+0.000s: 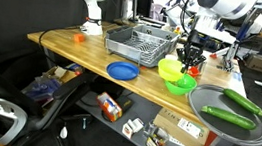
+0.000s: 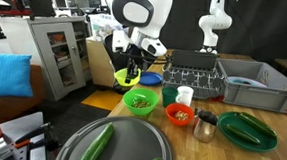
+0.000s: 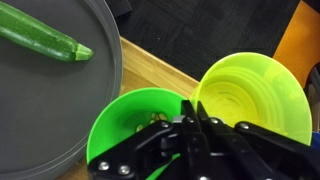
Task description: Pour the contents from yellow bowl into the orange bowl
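My gripper (image 3: 190,112) is shut on the rim of the yellow bowl (image 3: 250,95), which looks empty in the wrist view. In an exterior view the yellow bowl (image 2: 127,78) hangs tilted just above and beside the green bowl (image 2: 139,101). The green bowl (image 3: 130,125) has small bits inside. The orange bowl (image 2: 180,114) stands on the table to the side of the green bowl, apart from the gripper (image 2: 134,67), with some bits in it. The other exterior view shows the yellow bowl (image 1: 170,67) next to the green bowl (image 1: 180,84) under the gripper (image 1: 189,58).
A grey round tray (image 3: 60,70) with a zucchini (image 3: 45,38) lies beside the green bowl. A blue plate (image 1: 122,71), a grey dish rack (image 1: 140,44), a white cup (image 2: 185,95), a metal cup (image 2: 205,124) and a green plate (image 2: 245,133) are also on the table.
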`<control>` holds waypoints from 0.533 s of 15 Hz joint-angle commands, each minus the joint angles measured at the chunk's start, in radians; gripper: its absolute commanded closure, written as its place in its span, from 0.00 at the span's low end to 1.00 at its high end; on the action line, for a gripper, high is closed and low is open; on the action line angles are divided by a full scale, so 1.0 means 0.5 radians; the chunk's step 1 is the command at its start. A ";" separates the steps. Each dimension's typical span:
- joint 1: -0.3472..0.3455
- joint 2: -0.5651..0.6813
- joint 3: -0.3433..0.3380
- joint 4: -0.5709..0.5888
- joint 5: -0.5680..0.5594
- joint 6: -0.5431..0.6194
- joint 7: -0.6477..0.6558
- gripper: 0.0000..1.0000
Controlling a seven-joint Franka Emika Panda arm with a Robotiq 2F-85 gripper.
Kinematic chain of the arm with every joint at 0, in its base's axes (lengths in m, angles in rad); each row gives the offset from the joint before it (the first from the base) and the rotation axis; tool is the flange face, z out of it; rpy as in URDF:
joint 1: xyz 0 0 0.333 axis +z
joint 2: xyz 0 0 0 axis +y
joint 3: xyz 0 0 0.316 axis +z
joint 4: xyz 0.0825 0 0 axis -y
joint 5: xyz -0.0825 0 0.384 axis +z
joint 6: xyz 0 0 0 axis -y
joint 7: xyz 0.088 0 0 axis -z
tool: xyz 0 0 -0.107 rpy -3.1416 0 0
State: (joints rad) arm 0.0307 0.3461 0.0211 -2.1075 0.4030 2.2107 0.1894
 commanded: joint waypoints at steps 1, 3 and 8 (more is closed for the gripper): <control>-0.013 0.000 0.013 0.004 -0.008 -0.004 0.006 0.96; -0.013 0.000 0.013 0.004 -0.008 -0.005 0.006 0.96; -0.010 0.005 0.015 0.011 -0.014 -0.013 0.001 0.99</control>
State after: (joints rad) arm 0.0319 0.3463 0.0212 -2.1075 0.4030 2.2107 0.1927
